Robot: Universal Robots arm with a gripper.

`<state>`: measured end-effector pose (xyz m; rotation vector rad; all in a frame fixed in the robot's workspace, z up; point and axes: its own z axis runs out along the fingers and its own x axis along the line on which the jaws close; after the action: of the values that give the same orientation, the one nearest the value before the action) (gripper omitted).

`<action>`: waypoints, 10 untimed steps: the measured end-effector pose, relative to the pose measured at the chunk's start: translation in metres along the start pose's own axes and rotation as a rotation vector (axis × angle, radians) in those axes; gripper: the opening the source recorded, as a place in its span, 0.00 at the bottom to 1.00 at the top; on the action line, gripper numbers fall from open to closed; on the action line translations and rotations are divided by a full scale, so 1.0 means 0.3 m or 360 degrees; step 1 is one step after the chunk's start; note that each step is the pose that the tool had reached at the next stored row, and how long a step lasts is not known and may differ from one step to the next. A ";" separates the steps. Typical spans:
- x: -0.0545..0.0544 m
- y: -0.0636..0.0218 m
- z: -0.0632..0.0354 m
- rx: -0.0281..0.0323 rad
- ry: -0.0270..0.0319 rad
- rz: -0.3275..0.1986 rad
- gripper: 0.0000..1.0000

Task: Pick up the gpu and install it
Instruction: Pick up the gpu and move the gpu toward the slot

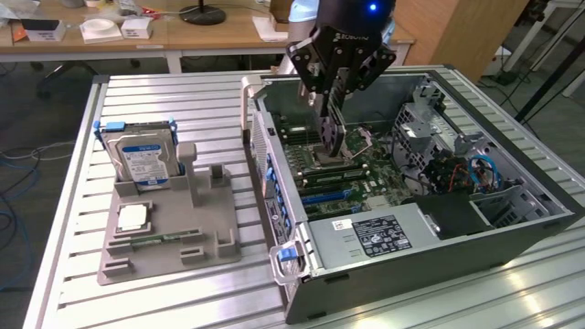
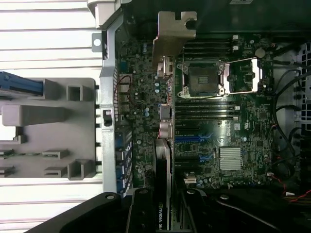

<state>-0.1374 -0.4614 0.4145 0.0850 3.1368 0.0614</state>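
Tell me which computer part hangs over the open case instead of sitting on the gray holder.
The gpu, held in the gripper above the motherboard. The hard drive stands upright in the gray holder and the memory stick stands on its long edge in it.

Arm (image 1: 352,10), one: reaching straight down at the far middle of the scene, black gripper (image 1: 331,106) vertical, fingers (image 2: 142,213) closed from both sides on the upright gpu (image 1: 331,140), held edge-down.

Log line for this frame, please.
gripper: shut on gpu | gpu: hanging edge-down over motherboard, inside open case | slot: not seated
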 end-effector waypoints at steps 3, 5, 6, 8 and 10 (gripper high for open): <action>-0.014 0.001 0.000 -0.00001 0.00000 0.0000 0.26; -0.024 0.001 0.000 0.00000 0.00000 0.0000 0.26; -0.028 0.002 0.000 0.00000 0.00000 0.0000 0.26; -0.038 0.002 0.000 -0.00001 0.00000 0.0000 0.26; -0.047 0.003 0.000 -0.00001 0.00000 0.0000 0.26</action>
<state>-0.1233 -0.4614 0.4144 0.0851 3.1368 0.0615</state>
